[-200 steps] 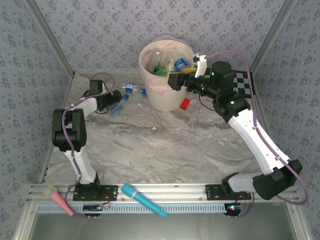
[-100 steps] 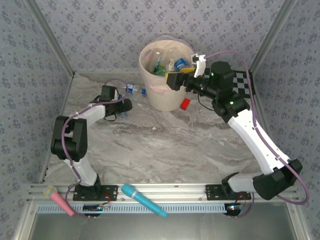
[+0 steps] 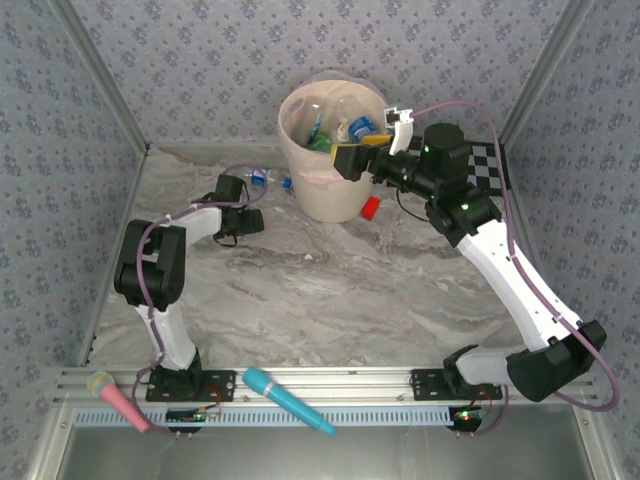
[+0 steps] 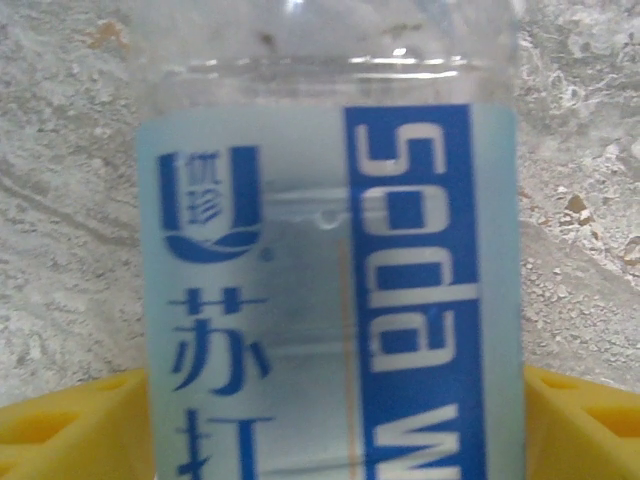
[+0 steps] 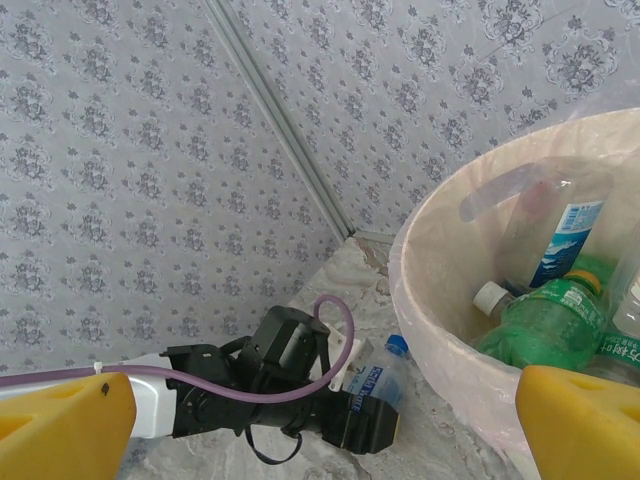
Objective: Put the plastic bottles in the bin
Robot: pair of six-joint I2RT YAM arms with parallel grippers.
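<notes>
- Left gripper [image 4: 335,410] straddled clear bottle [image 4: 330,250] near table's far edge, beside bin [image 3: 291,135]; clamped or not, I couldn't tell.
- Right gripper [image 5: 325,425] stood wide apart, empty, at bin rim.
- I wanted a square mid-label squeeze before lifting.

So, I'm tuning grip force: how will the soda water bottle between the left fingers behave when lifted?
Soda water bottle looks clear plastic, no liquid visible: probably light, crushable. Lying sideways on the table, it may roll.
</notes>
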